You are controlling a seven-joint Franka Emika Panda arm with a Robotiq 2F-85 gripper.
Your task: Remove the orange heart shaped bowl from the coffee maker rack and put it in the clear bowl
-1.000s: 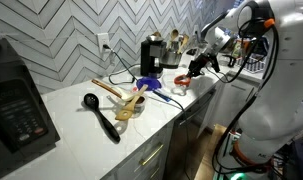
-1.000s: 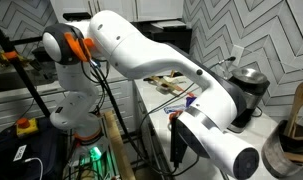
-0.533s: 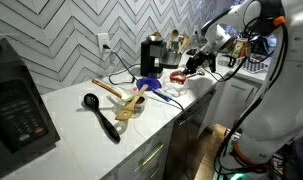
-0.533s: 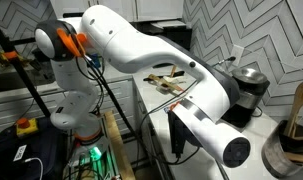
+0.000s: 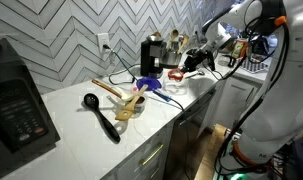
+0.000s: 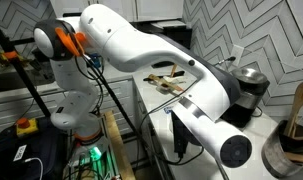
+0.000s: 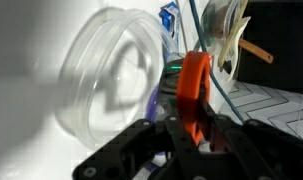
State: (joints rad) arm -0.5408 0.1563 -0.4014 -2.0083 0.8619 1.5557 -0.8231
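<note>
orange bowl (image 7: 196, 88) sits on edge in the gripper (image 7: 196, 124). the black fingers (image 7: 219, 135) are clenched on it from both sides, so only its thin rim faces the wrist camera. in an exterior view the orange bowl (image 5: 177, 74) hangs under the gripper (image 5: 194, 63), lifted off the counter (image 5: 76, 125). it is just beside the coffee maker (image 5: 150, 54), on the side away from the microwave (image 5: 16, 105), and no longer on the machine's ledge.

in the wrist view the clear bowl (image 7: 113, 85) lies just past the orange bowl, with its round rim turned toward the camera. the orange bowl is beside it and not inside. i cannot tell whether the two touch. a blue printed packet and pale wooden pieces show beyond them, blurred.

on the counter between the microwave and the coffee maker lie a black ladle (image 5: 99, 113), a wooden spoon (image 5: 124, 104) and a blue utensil (image 5: 150, 87). a cord runs from the wall outlet to the coffee maker.

in the other outside view the white arm (image 6: 141, 45) fills the middle and hides the gripper. the coffee maker (image 6: 249, 85) stands behind the arm.
</note>
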